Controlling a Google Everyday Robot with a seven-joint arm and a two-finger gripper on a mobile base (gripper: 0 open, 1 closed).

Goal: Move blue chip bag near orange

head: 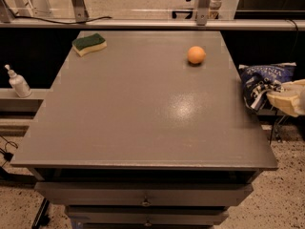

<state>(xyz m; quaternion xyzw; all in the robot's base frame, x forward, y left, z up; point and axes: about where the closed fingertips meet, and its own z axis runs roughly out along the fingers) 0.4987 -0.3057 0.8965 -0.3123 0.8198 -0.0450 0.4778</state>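
1. Far left of the fingers, off the table [143, 109] on a lower ledge, stands a white pump bottle [18, 82].
2. A green-and-yellow sponge [89, 43] lies at the table's far-left corner, well away from the fingers and clear of any likely path.
3. The orange [196, 55] sits alone on the table, to the left of the fingers and farther back, well apart from them.
4. The blue chip bag [263, 81] hangs just left of the fingers, past the table's right edge, its crumpled lower right part pinched between them.
5. At the frame's right margin the gripper [277, 99] holds off the side of the table, its cream fingers [288, 101] closed on the bag.
6. The step in hand looks like the carry. Doing it well means keeping the bag high enough to clear the table edge, travelling left and back toward the fruit, and setting the bag down just beside it rather than on it. A brush from the crinkly bag could set the round orange rolling, so the approach should be slow and the release should come only once the bag rests on the table.
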